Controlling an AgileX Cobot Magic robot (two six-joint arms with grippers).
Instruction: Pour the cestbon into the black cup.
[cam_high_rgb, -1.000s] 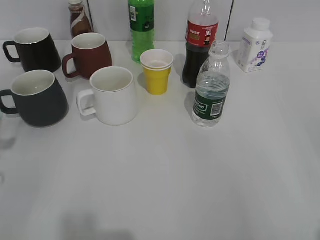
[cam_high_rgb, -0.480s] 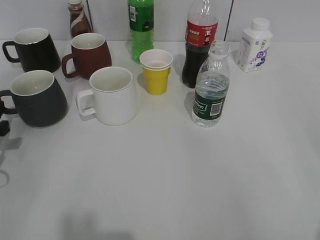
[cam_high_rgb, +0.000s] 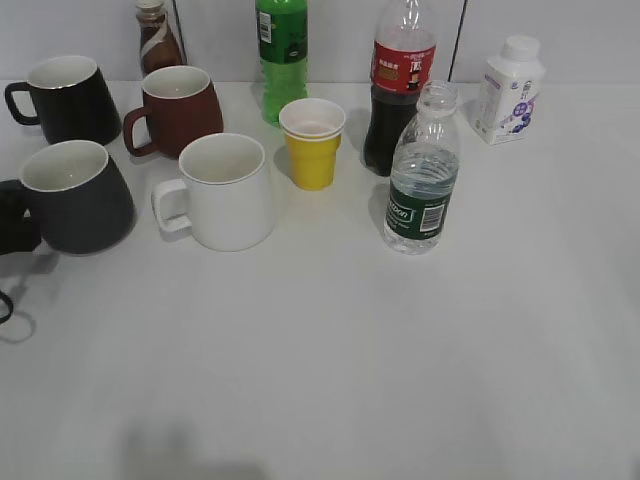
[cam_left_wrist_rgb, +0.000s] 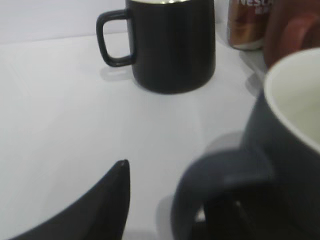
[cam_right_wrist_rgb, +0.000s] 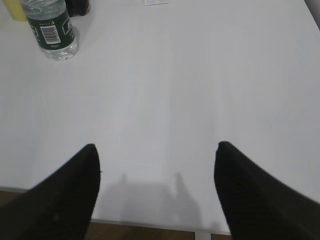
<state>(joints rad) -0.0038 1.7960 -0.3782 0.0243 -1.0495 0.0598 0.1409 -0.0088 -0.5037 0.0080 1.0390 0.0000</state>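
Note:
The cestbon stands upright and capless right of centre; it also shows at the top left of the right wrist view. The black cup, charcoal grey with a white inside, stands at the left, handle pointing left. My left gripper is at that handle. In the left wrist view the cup fills the right side. My left gripper is open, with one finger left of the handle loop and the other hidden behind it. My right gripper is open and empty over the table's front edge, far from the bottle.
A glossy black mug and a brown mug stand behind the cup. A white mug and a yellow paper cup stand in the middle. A green bottle, a cola bottle and a white bottle line the back.
My left gripper has come in from the left edge and moved up to the charcoal cup's handle. The bottle and the cups have not moved.

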